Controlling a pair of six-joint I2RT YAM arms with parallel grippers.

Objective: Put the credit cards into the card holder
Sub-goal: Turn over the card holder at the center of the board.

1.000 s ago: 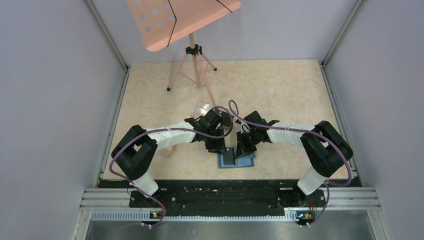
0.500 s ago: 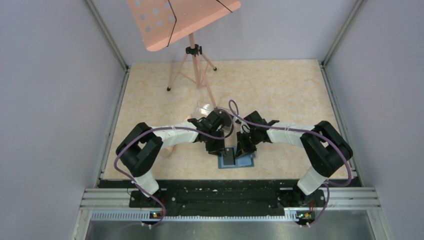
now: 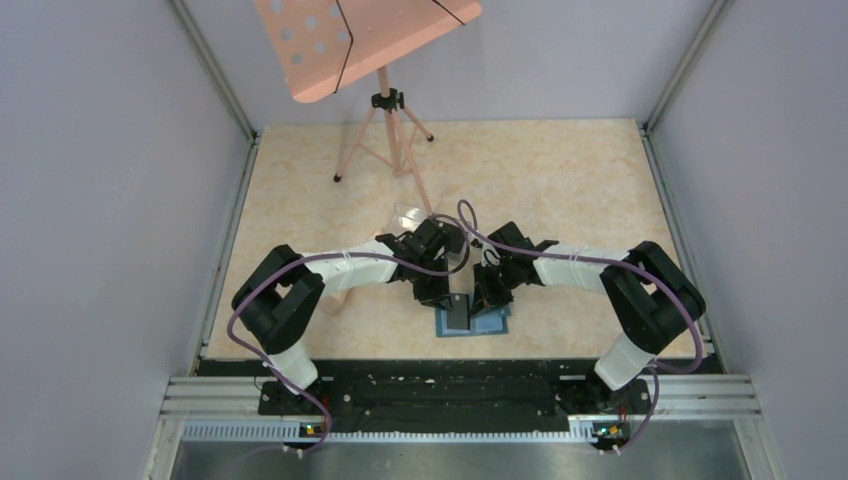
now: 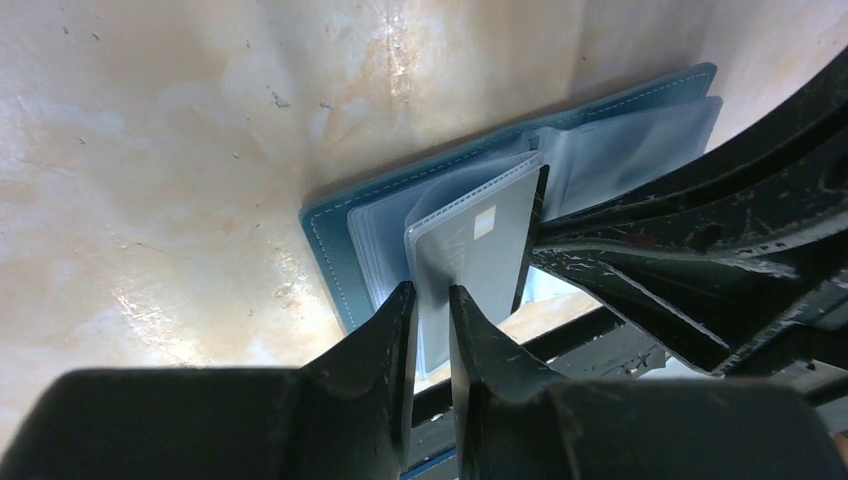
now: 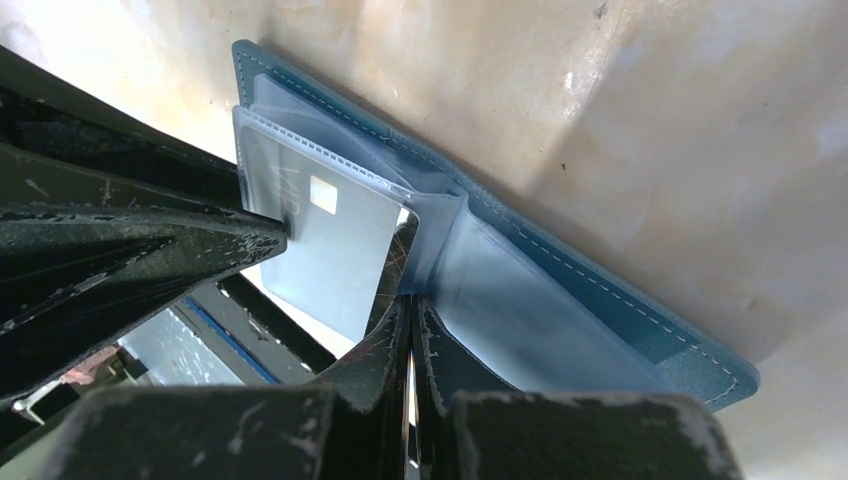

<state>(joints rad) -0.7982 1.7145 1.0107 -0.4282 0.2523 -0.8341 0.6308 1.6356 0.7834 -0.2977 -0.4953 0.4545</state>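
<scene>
Open teal-blue bifold card holder (image 4: 325,250) is lying flat on beige marbled table (image 4: 150,150), near edge. Thin rectangular credit card (image 4: 470,250) is sitting partway in clear sleeve. Left gripper (image 4: 428,295) is straddling it, fingers narrowly apart; cannot tell if gripping. Right gripper (image 5: 410,305) is pinched together at the fold. Best bet: pushing straight along the sleeve, no twisting, right side bracing.
</scene>
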